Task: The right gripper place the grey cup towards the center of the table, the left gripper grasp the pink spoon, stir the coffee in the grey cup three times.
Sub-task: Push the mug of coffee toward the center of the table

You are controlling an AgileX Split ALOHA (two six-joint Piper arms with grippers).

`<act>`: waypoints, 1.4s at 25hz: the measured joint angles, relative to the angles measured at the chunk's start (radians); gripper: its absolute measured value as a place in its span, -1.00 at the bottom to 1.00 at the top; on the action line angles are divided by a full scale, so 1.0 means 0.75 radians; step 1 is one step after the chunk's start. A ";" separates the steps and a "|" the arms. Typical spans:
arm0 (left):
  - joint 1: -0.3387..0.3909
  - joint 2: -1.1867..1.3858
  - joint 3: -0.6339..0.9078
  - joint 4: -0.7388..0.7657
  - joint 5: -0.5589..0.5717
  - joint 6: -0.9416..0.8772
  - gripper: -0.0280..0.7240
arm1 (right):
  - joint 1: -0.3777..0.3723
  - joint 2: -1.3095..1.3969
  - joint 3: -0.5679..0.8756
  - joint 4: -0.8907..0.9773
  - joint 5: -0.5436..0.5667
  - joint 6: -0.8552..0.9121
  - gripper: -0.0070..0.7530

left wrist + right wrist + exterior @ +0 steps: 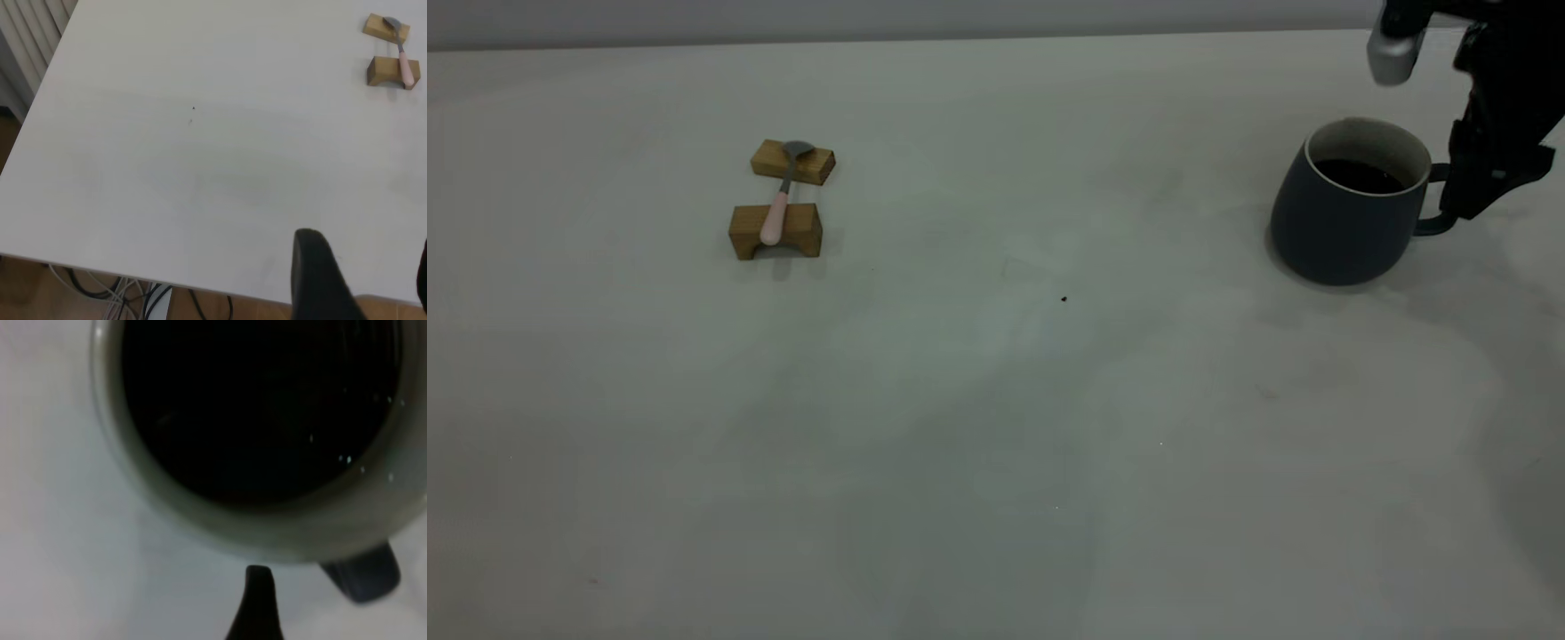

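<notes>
The grey cup stands at the far right of the table, holding dark coffee. Its loop handle points right, toward my right gripper, which hangs low beside it. From the right wrist, the coffee fills the upper part of the view. One finger stands apart from the handle, and the other is out of frame. The pink spoon lies across two wooden blocks at the left. My left gripper hovers open over the table edge, far from the spoon.
The table's edge runs under the left gripper, with cables and floor beyond it. A tiny dark speck marks the table's middle. A silver part of the right arm hangs above and behind the cup.
</notes>
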 joint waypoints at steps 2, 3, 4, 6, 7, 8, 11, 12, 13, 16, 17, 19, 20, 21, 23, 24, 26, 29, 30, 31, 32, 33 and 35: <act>0.000 0.000 0.000 0.000 0.000 0.000 0.23 | 0.000 0.024 -0.013 0.000 -0.010 -0.018 0.84; 0.000 0.000 0.000 0.000 0.000 0.000 0.23 | 0.000 0.033 -0.016 0.000 -0.013 -0.021 0.82; 0.000 0.000 0.000 0.000 0.000 0.000 0.23 | 0.000 0.040 -0.020 0.000 -0.015 -0.022 0.79; 0.000 0.000 0.000 0.000 0.000 0.000 0.23 | 0.000 0.045 -0.025 0.001 -0.021 -0.023 0.68; 0.000 0.000 0.000 0.000 0.000 0.000 0.23 | 0.000 0.045 -0.025 0.005 -0.022 -0.023 0.59; 0.000 0.000 0.000 0.000 0.000 0.000 0.23 | 0.000 0.045 -0.025 0.013 -0.022 -0.023 0.51; 0.000 0.000 0.000 0.000 0.000 0.000 0.23 | 0.003 0.049 -0.025 0.073 -0.017 -0.023 0.21; 0.000 0.000 0.000 0.000 0.000 0.000 0.23 | 0.006 0.049 -0.025 0.087 -0.010 -0.023 0.10; 0.000 0.000 0.000 0.000 0.000 0.000 0.23 | 0.011 0.049 -0.025 0.102 -0.009 -0.023 0.00; 0.000 0.000 0.000 0.000 0.000 0.000 0.23 | 0.038 0.049 -0.025 0.147 0.008 -0.025 -0.25; 0.000 0.000 0.000 0.000 0.000 0.000 0.23 | 0.051 0.049 -0.025 0.167 0.016 -0.025 -0.33; 0.000 0.000 0.000 0.000 0.000 0.000 0.23 | 0.077 0.051 -0.025 0.217 0.022 -0.025 -0.45; 0.000 0.000 0.000 0.000 0.000 0.000 0.23 | 0.092 0.051 -0.025 0.242 0.022 -0.023 -0.47; 0.000 0.000 0.000 0.000 0.000 0.000 0.23 | 0.105 0.051 -0.025 0.261 0.022 -0.023 -0.48; 0.000 0.000 0.000 0.000 0.000 0.001 0.23 | 0.136 0.051 -0.025 0.295 0.022 -0.023 -0.49; 0.000 0.000 0.000 0.000 0.000 0.001 0.23 | 0.155 0.051 -0.025 0.308 0.022 -0.023 -0.49; 0.000 0.000 0.000 0.000 0.000 0.001 0.23 | 0.197 0.052 -0.025 0.329 0.021 -0.023 -0.49; 0.000 0.000 0.000 0.000 0.000 0.001 0.23 | 0.271 0.052 -0.025 0.355 0.006 -0.018 -0.49; 0.000 0.000 0.000 0.000 0.000 0.001 0.23 | 0.296 0.052 -0.025 0.362 -0.003 -0.012 -0.49; 0.000 0.000 0.000 0.000 0.000 0.001 0.23 | 0.320 0.052 -0.025 0.366 -0.009 -0.007 -0.49; 0.000 0.000 0.000 0.000 0.000 0.001 0.23 | 0.339 0.052 -0.025 0.370 -0.018 0.002 -0.49; 0.000 0.000 0.000 0.000 0.000 0.001 0.23 | 0.362 0.052 -0.025 0.371 -0.025 0.013 -0.49; 0.000 0.000 0.000 0.000 0.000 0.001 0.23 | 0.404 0.052 -0.025 0.374 -0.039 0.040 -0.49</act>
